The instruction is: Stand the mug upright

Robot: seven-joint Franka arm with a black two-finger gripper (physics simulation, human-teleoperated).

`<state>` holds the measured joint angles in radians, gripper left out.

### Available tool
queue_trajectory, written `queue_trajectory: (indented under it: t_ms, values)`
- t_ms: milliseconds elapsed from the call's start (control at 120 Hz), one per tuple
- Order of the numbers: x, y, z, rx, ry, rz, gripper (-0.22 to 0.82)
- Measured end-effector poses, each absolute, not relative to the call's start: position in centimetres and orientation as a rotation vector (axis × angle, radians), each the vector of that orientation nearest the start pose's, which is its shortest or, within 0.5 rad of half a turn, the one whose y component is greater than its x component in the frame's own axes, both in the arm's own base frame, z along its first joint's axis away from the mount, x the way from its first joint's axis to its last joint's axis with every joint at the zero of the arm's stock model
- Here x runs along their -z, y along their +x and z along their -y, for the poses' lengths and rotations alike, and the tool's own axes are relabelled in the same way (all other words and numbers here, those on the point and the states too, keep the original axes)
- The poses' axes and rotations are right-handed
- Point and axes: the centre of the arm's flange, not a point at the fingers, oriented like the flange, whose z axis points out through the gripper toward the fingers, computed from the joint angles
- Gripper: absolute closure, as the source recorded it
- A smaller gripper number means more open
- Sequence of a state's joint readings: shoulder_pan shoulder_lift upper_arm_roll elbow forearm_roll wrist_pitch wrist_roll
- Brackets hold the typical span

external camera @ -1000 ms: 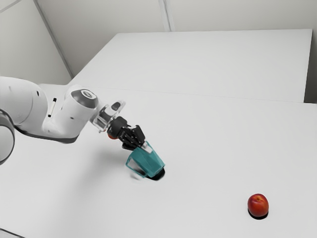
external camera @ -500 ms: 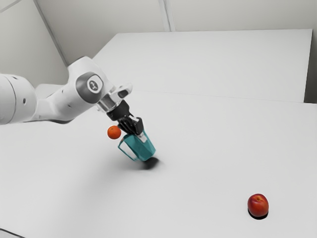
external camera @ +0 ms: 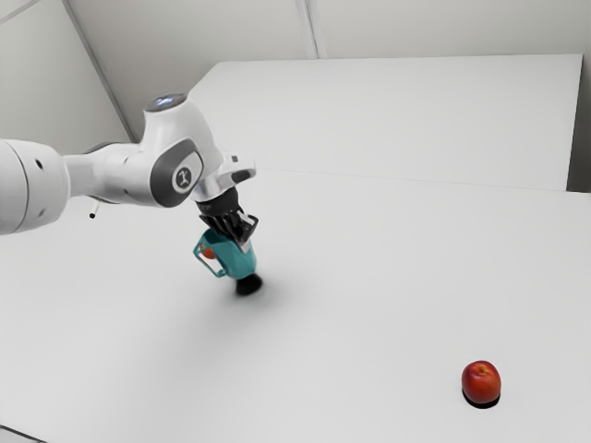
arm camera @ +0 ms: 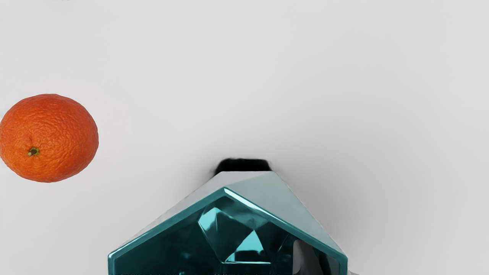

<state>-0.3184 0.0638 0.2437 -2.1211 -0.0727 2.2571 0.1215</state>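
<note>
"What does the arm (external camera: 175, 152) have over the worktop (external camera: 369, 314)?"

"The teal faceted mug (external camera: 242, 260), leaning, its base (external camera: 242, 275) lowest and a dark shadow (external camera: 248, 286) beneath. Whether the base touches, one cannot tell."

"And the fruit?"

"A nectarine (external camera: 481, 382) lies well apart. The orange (arm camera: 49, 138) is nearer, on the handle's (external camera: 197, 252) side in the exterior view, so the arm should keep the handle clear of it."

"How should it finish righting the mug?"

"Swing the lean out slowly, settle the base flat, and only then let go; released tilted, it could topple."

"The grip?"

"The fingers (arm camera: 304, 258) pinch the wall at the rim (arm camera: 164, 222), one inside, one outside. The mug might pivot there, so gently."
</note>
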Motion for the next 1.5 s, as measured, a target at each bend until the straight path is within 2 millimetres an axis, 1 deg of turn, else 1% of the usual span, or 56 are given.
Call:
queue_trajectory:
  t_ms: [100,258,533,642,833,925,1075,1217,1233,1400,1500]
  values:
    - [-38.4,55.8,4.0,0.169,-3.151,-0.176,0.78]
    - [-38.4,56.3,3.9,0.252,-3.139,-0.089,0.78]
    - [-37.0,57.1,3.2,0.267,-3.129,0.041,0.78]
    - [-36.7,57.3,3.3,0.265,-3.130,0.075,0.78]
    - [-37.0,57.7,3.3,0.196,-3.136,0.136,0.78]
    - [-36.4,57.9,3.4,0.127,-3.132,0.156,0.78]
    - [-34.7,57.7,3.3,0.019,-3.119,0.187,0.78]
    - [-34.3,57.8,3.3,-0.021,-3.108,0.202,0.78]
    - [-34.3,57.8,3.3,-0.023,-3.107,0.203,0.77]
    - [-34.6,57.9,3.1,-0.037,-3.109,0.220,0.40]
    - [-35.6,58.3,3.2,-0.022,-3.109,0.219,0.25]
